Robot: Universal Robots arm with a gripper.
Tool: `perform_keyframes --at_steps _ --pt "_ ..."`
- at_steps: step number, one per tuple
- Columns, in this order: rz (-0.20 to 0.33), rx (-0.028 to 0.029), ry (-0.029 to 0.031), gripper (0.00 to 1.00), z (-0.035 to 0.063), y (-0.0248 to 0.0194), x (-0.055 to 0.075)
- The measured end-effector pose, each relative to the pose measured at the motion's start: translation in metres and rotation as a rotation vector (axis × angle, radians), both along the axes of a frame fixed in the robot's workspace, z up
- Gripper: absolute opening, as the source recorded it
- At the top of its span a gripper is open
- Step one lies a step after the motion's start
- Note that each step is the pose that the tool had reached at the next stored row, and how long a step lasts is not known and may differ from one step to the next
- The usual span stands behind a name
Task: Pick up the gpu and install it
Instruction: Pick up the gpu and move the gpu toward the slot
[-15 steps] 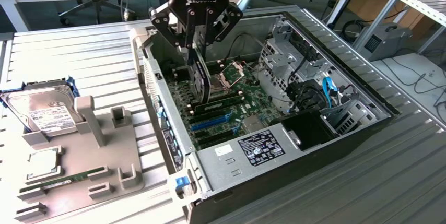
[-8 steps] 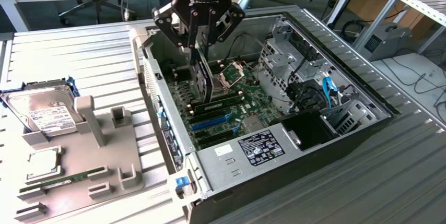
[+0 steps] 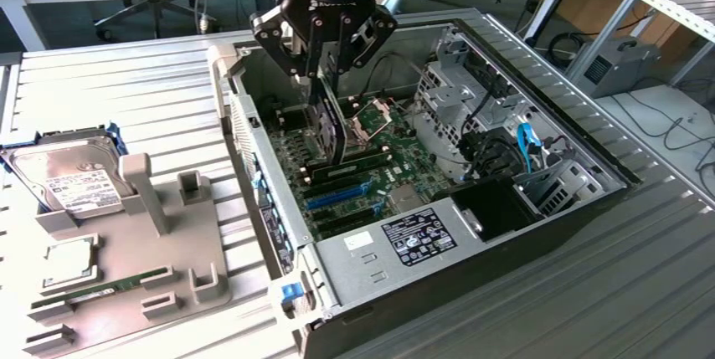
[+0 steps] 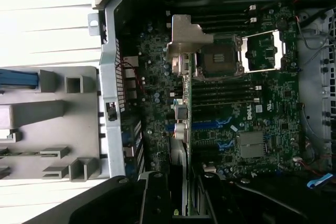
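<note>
Grey ribbed table (image 3: 112,74) fills the exterior view's left. On it sits a pale grey holder block (image 3: 167,233) carrying a silver hard drive (image 3: 69,179) with a white label, a square processor chip (image 3: 69,260) and a long narrow green memory stick (image 3: 100,288) lying in its groove.

Next comes the open computer case (image 3: 525,258), lying on its side with the motherboard (image 3: 391,150) facing up. The black gripper (image 3: 321,70) hangs over the case's upper middle, its fingers pinching the gpu (image 3: 326,129) between them. The card hangs edge-on and nearly upright, leaning a little, and reaches down inside the case towards the board. Its lower end sits over the black slots, behind the blue slot (whether it touches the board I cannot tell).

In the wrist view the gripper (image 4: 181,195) looks down along the gpu (image 4: 186,35). The silver bracket is at the far end, beside the open processor socket (image 4: 220,59), and two black fingers pinch the card's near end.

Further towards the exterior view's right, a power supply (image 3: 419,238) with a black and white label lies along the case's near wall. Beyond it, a blue cable (image 3: 525,143) curls beside the metal drive cage (image 3: 447,95).
</note>
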State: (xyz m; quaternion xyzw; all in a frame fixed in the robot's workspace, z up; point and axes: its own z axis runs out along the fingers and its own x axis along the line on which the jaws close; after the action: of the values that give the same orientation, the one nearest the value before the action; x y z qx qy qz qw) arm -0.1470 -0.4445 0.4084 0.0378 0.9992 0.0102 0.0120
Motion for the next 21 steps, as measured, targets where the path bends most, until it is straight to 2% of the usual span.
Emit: perform_keyframes --at_steps 21 --pt "0.0 -0.0022 0.0 0.26 -0.0099 0.0009 0.014"
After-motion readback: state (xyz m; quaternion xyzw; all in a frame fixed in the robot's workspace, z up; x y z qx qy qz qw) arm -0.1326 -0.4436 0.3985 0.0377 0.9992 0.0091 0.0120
